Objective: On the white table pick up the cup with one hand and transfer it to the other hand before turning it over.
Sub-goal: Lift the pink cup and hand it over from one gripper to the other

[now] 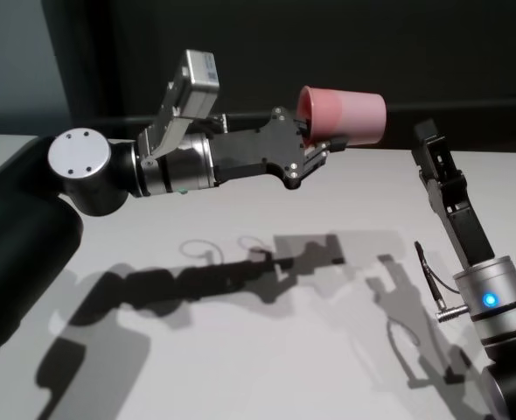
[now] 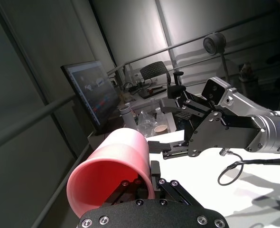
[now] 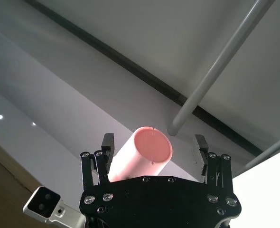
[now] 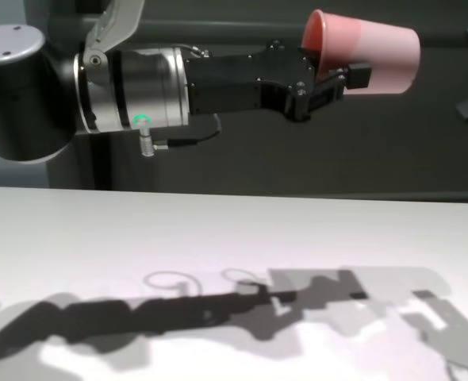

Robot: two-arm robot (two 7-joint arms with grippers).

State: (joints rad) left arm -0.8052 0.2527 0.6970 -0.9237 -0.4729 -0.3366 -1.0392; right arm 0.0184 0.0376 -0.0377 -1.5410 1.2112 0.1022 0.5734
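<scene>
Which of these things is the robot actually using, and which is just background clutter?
In use:
cup, held sideways in the air
left gripper, shut on the cup's rim
right gripper, open beside the cup
table

Just about:
monitor
chair
paper cup

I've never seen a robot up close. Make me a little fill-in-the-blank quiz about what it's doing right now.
1. The cup is coloured ____.
2. The cup is held by the ____ gripper.
3. The cup is held lying on its ____, above the white table.
4. The right gripper is ____ and holds nothing.

Missing words: pink; left; side; open
</scene>
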